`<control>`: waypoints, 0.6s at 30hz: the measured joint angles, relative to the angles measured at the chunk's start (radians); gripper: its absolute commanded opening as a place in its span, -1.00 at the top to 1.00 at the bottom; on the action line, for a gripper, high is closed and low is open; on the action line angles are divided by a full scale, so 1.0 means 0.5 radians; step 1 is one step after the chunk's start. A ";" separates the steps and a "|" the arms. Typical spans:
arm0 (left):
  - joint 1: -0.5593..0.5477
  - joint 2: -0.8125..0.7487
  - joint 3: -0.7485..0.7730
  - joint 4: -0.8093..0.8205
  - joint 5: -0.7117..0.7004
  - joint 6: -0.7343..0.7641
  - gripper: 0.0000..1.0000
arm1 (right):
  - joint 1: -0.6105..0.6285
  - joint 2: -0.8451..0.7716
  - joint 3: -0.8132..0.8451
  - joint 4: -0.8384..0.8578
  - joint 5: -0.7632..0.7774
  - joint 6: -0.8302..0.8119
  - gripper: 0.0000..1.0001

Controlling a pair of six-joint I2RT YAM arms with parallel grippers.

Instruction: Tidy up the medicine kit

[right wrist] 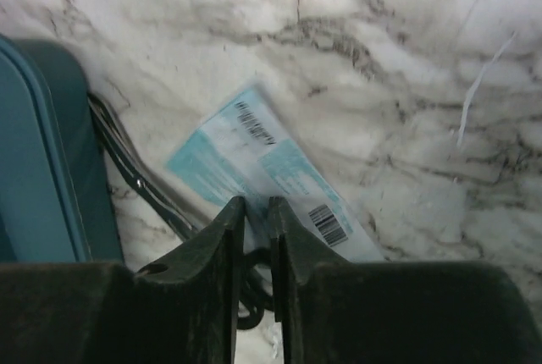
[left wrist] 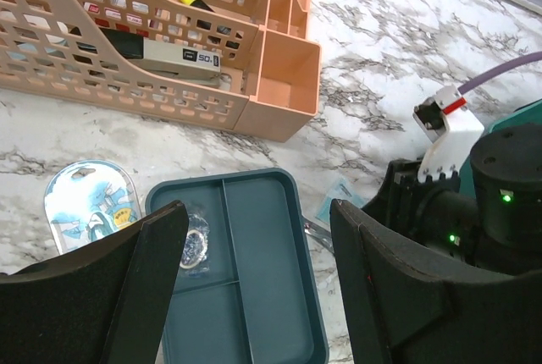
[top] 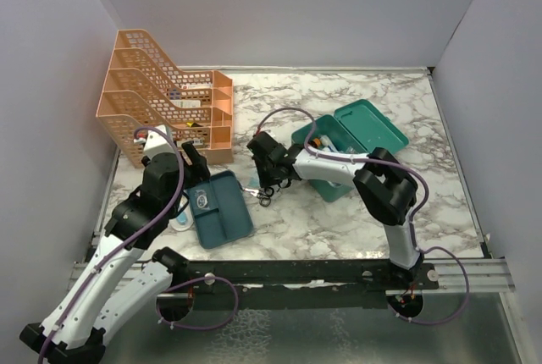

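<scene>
The medicine kit (top: 332, 163), a teal box with its lid (top: 373, 125) swung open, sits right of centre with items inside. My right gripper (top: 263, 183) is low on the marble just left of it, its jaws nearly closed just above a light blue packet with a barcode (right wrist: 279, 169), shown in the right wrist view (right wrist: 256, 203). Black-handled scissors (right wrist: 127, 173) lie beside the packet. My left gripper (top: 196, 161) is open and empty, hovering over the flat teal divided tray (left wrist: 262, 288) in the left wrist view (left wrist: 257, 212).
The tray (top: 229, 220) holds a small clear bag with a round item (left wrist: 195, 241). A blister card (left wrist: 89, 203) lies left of the tray. The orange mesh file rack (top: 161, 102) stands at the back left with boxes inside. White walls enclose the table.
</scene>
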 measured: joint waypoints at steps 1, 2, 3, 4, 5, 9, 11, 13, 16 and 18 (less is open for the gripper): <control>0.000 0.005 0.000 0.003 0.000 0.000 -0.42 | 0.005 -0.028 -0.031 -0.023 -0.020 0.050 0.50; 0.000 0.012 0.000 0.008 0.001 0.000 -0.42 | 0.010 -0.048 -0.044 -0.048 -0.031 0.082 0.46; 0.000 0.016 0.000 0.013 0.002 0.000 -0.42 | 0.014 -0.053 -0.046 -0.062 -0.039 0.102 0.43; 0.000 0.023 0.000 0.018 0.005 0.000 -0.42 | 0.018 -0.057 -0.037 -0.082 -0.039 0.115 0.40; 0.000 0.028 0.000 0.023 0.008 0.000 -0.42 | 0.018 -0.057 -0.022 -0.096 -0.038 0.111 0.39; 0.000 0.035 0.000 0.032 0.015 0.000 -0.42 | 0.020 -0.057 0.095 -0.155 0.010 -0.004 0.39; 0.000 0.035 0.000 0.034 0.020 0.000 -0.42 | 0.020 -0.064 0.127 -0.137 0.035 -0.114 0.39; 0.000 0.035 0.000 0.036 0.024 0.000 -0.42 | 0.020 -0.084 0.119 -0.121 0.037 -0.249 0.35; 0.000 0.035 -0.004 0.041 0.036 -0.001 -0.42 | 0.017 -0.111 0.072 -0.105 0.016 -0.478 0.14; 0.000 0.035 -0.008 0.041 0.043 -0.002 -0.42 | 0.018 -0.111 0.047 -0.105 -0.027 -0.613 0.11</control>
